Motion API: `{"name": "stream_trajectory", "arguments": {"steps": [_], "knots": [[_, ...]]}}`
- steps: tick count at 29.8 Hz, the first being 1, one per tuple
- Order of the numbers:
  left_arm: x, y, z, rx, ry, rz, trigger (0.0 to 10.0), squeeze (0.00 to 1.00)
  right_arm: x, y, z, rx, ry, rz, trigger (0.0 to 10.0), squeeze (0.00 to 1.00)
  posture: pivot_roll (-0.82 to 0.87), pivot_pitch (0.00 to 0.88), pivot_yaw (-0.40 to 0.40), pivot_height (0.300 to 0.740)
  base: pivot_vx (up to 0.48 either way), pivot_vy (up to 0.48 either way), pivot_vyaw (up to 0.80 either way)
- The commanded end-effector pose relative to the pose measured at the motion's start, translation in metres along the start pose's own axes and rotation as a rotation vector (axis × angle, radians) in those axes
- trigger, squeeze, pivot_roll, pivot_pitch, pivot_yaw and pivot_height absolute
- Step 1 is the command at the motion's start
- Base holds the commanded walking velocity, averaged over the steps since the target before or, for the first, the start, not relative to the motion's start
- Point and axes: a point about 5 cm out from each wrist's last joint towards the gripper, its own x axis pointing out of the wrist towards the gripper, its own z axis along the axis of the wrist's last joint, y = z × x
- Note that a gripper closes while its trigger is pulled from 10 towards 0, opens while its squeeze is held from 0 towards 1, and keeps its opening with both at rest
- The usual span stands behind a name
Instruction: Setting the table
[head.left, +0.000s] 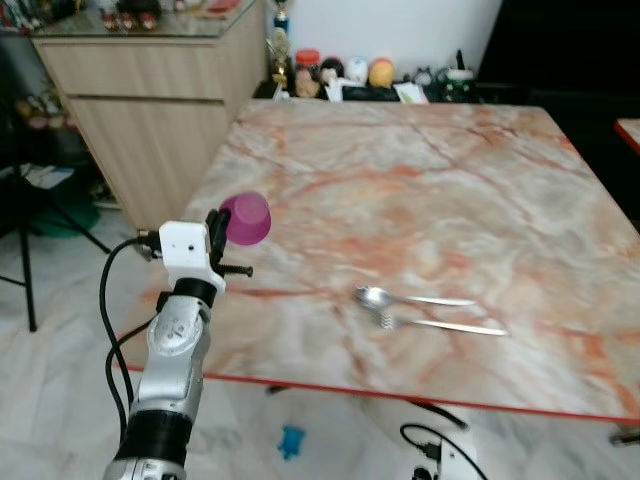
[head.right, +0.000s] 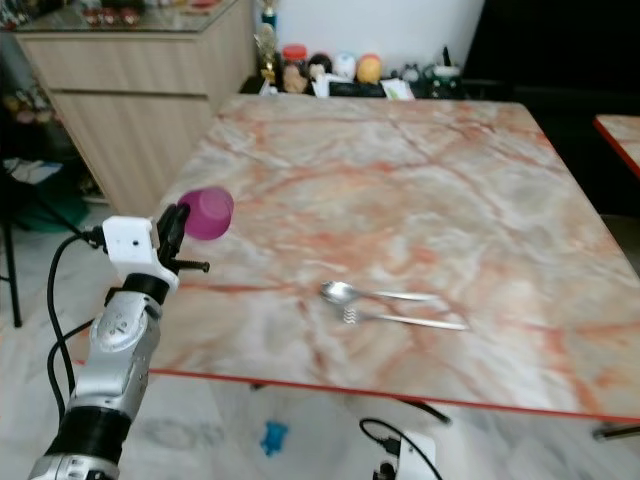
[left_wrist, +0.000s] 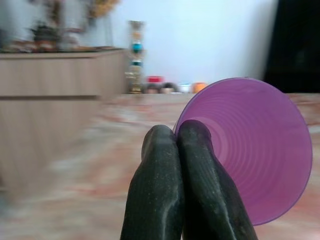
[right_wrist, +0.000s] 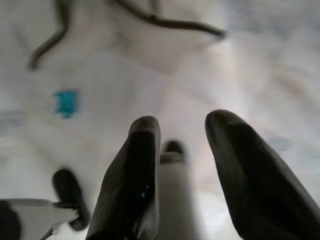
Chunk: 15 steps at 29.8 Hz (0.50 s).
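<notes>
Left gripper (head.left: 214, 232): raised at the near-left edge of the table, black fingers (left_wrist: 195, 175) pressed together on the rim of the purple cup, one finger inside the mouth.
Purple cup (head.left: 245, 219): held on its side above the left table edge, clear of the surface, mouth turned back toward the wrist.
Right gripper (right_wrist: 192, 150): hanging low below the near table edge, fingers spread apart, nothing between them, pointed at the pale floor.
Table (head.left: 450, 180): marble-patterned top with orange veins and a red edge.
Spoon (head.left: 410, 297): flat on the table near the front edge, bowl to the left.
Fork (head.left: 440, 323): just beside the spoon, nearly parallel, on the near side.
Cabinet (head.left: 150, 100): wooden, beyond the table's far-left corner.
Floor (head.left: 60, 400): small blue object (head.left: 291, 440) under the table edge.
</notes>
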Motion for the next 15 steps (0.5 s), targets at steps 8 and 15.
{"name": "stream_trajectory", "arguments": {"steps": [8,15], "knots": [[0.004,0.002,0.009,0.08,-0.034,-0.052,10.0,0.0,0.0,0.003,0.003,0.01,-0.011,0.007,10.0,0.0,0.06,0.0,-0.013,0.74,0.0,-0.431,0.0],[-0.005,0.021,0.01,0.137,-0.025,-0.055,10.0,0.0,0.001,0.002,0.003,0.006,-0.011,0.006,10.0,0.0,0.06,0.0,-0.015,0.74,0.0,-0.429,0.0]]}}
